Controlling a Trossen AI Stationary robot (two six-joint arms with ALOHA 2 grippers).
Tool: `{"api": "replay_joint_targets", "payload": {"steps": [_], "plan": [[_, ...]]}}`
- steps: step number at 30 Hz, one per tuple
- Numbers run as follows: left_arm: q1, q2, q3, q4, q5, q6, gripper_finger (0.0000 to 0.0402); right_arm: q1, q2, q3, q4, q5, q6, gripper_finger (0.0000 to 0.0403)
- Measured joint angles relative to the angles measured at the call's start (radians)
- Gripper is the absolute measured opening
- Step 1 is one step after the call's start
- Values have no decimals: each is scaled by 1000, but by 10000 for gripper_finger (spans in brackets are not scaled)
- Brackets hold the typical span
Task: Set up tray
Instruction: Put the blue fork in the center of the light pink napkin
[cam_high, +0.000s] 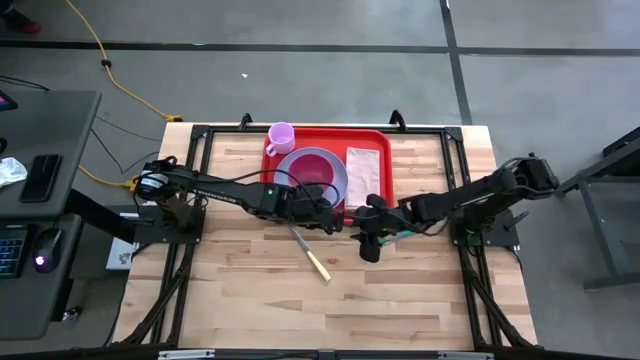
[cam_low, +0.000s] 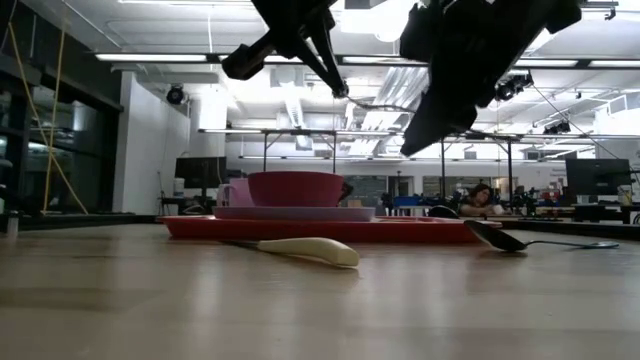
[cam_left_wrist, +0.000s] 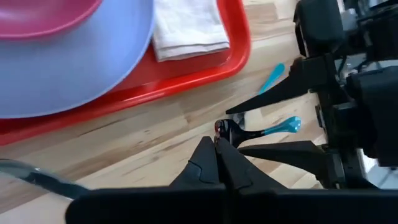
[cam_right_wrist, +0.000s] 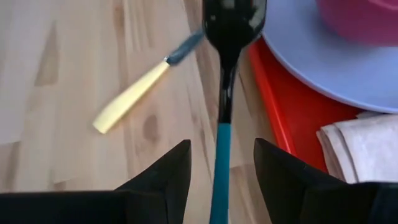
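The tray (cam_high: 375, 190) sat at the table's (cam_high: 250, 300) far edge. On it the plate (cam_high: 335, 185) held the bowl (cam_high: 312, 168), with the cup (cam_high: 281, 135) behind and to their left and the napkin (cam_high: 364, 168) to their right. The knife (cam_high: 310, 255) lay on the table in front of the tray. My right gripper (cam_right_wrist: 217, 162) hung over the spoon (cam_right_wrist: 225, 74), just off the tray's front right corner, and my left gripper (cam_left_wrist: 217, 165) was beside it.
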Motion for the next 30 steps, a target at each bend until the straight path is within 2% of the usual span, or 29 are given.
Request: {"api": "replay_joint_targets", "payload": {"steps": [15, 30], "plan": [[1, 0, 0, -40, -3, 0, 12, -7, 5, 0, 58, 31, -15, 153], [1, 75, -1, 35, 14, -8, 11, -42, 5, 0, 24, 38, -11, 153]]}}
